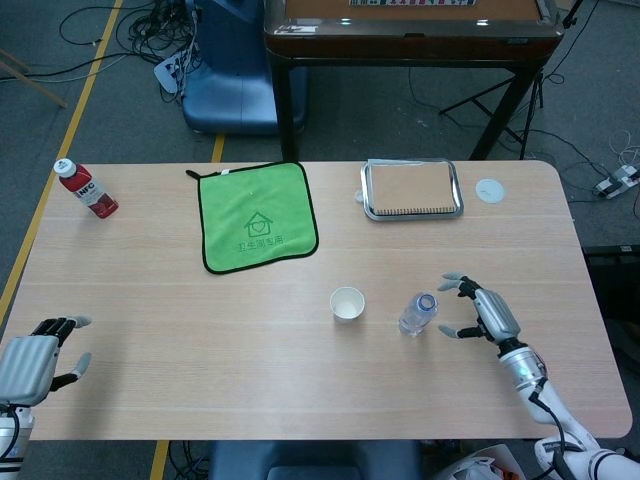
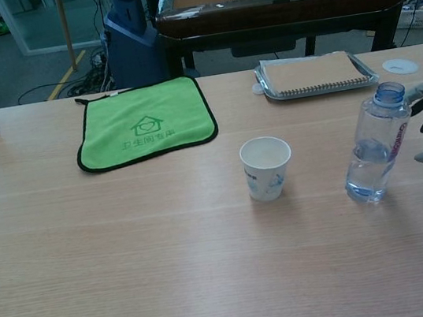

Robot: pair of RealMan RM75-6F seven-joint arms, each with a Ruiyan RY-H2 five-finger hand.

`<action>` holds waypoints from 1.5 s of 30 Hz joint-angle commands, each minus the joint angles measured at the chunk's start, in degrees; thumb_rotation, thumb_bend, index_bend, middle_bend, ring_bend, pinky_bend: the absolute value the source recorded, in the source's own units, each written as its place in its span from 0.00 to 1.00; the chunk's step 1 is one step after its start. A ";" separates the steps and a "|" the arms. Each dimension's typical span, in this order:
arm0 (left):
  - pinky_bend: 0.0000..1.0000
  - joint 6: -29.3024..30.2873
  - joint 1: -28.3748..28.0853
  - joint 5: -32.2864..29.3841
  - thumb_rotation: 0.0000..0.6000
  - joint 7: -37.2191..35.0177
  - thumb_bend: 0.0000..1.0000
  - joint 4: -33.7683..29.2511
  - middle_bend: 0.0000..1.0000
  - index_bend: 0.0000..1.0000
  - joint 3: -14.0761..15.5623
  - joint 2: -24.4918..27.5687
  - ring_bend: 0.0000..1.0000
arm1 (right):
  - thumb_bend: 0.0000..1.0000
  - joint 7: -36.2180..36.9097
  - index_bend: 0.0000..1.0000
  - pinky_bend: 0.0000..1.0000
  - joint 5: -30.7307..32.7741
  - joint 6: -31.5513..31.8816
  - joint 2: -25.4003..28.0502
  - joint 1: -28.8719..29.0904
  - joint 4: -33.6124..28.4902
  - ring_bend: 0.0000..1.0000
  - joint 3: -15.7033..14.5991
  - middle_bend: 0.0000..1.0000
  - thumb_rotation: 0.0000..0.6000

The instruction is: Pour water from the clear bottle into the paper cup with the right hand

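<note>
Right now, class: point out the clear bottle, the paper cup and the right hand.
clear bottle (image 2: 373, 152), chest view, middle of its body
paper cup (image 2: 266, 169), chest view, its outer wall
right hand (image 1: 487, 311), head view, back of the hand

We look over a pale wooden desk (image 1: 200, 330) on a grey floor (image 1: 100, 110). Beyond its far edge stands a dark-framed table (image 1: 410, 35), a blue chair left of centre, with tangled cables (image 1: 150, 40) and a yellow floor line (image 1: 70, 130).
</note>
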 commanded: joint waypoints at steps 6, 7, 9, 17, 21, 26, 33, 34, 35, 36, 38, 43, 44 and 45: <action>0.67 -0.15 0.06 -0.58 1.00 -0.42 0.28 0.09 0.34 0.32 -0.17 0.15 0.31 | 0.00 3.39 0.32 0.31 -2.60 -0.29 -3.12 2.15 4.27 0.19 -1.53 0.18 1.00; 0.67 -0.27 0.04 -0.67 1.00 -0.47 0.28 0.14 0.34 0.32 -0.16 0.16 0.31 | 0.00 3.63 0.32 0.31 -2.96 -0.13 -3.42 2.29 4.78 0.19 -1.81 0.18 1.00; 0.67 -0.45 -0.02 -0.78 1.00 -0.58 0.28 0.23 0.34 0.32 -0.17 0.17 0.31 | 0.00 4.09 0.32 0.31 -3.59 0.15 -3.94 2.56 5.54 0.19 -2.38 0.18 1.00; 0.67 -0.42 -0.03 -0.59 1.00 -0.86 0.28 0.09 0.34 0.32 -0.11 0.27 0.31 | 0.00 4.52 0.32 0.31 -4.14 0.34 -5.56 3.39 7.00 0.19 -3.37 0.18 1.00; 0.67 -0.44 -0.03 -0.55 1.00 -1.06 0.28 -0.06 0.34 0.32 -0.09 0.38 0.31 | 0.00 4.49 0.32 0.31 -4.12 0.45 -6.55 3.70 7.85 0.19 -3.56 0.20 1.00; 0.67 -0.40 0.01 -0.52 1.00 -1.36 0.28 -0.22 0.34 0.32 -0.06 0.56 0.31 | 0.00 4.87 0.32 0.31 -3.94 0.47 -7.57 3.97 8.82 0.19 -3.75 0.21 1.00; 0.67 -0.66 -0.02 -0.68 1.00 -1.43 0.28 -0.30 0.34 0.33 -0.01 0.66 0.31 | 0.00 5.37 0.32 0.31 -3.56 0.92 -9.23 4.06 10.48 0.19 -3.81 0.24 1.00; 0.67 -0.70 -0.03 -0.70 1.00 -1.44 0.28 -0.31 0.34 0.33 -0.01 0.67 0.31 | 0.00 5.43 0.32 0.31 -3.49 0.94 -9.42 4.07 10.69 0.19 -3.81 0.25 1.00; 0.67 -0.75 -0.03 -0.74 1.00 -1.46 0.28 -0.32 0.34 0.33 0.00 0.68 0.31 | 0.00 5.50 0.32 0.31 -3.39 0.94 -9.66 4.07 10.98 0.19 -3.81 0.26 1.00; 0.67 -0.80 -0.04 -0.77 1.00 -1.51 0.28 -0.33 0.34 0.33 0.01 0.69 0.31 | 0.00 5.52 0.32 0.31 -3.32 0.92 -9.83 4.10 11.17 0.19 -3.80 0.26 1.00; 0.67 -0.87 -0.06 -0.83 1.00 -1.50 0.28 -0.35 0.34 0.33 0.00 0.72 0.31 | 0.00 5.43 0.32 0.31 -3.18 0.83 -10.14 4.16 11.55 0.20 -3.81 0.27 1.00; 0.67 -0.88 -0.05 -0.89 1.00 -1.61 0.28 -0.42 0.34 0.33 0.00 0.77 0.31 | 0.00 5.11 0.33 0.31 -2.81 0.63 -10.66 4.31 12.03 0.21 -3.73 0.30 1.00; 0.67 -0.88 -0.04 -0.91 1.00 -1.63 0.28 -0.45 0.34 0.33 0.00 0.80 0.31 | 0.00 5.06 0.33 0.31 -2.73 0.57 -10.75 4.34 12.08 0.22 -3.72 0.30 1.00; 0.67 -0.90 -0.04 -0.92 1.00 -1.62 0.28 -0.45 0.34 0.33 0.00 0.80 0.31 | 0.00 5.01 0.33 0.31 -2.64 0.54 -10.85 4.35 12.14 0.22 -3.69 0.30 1.00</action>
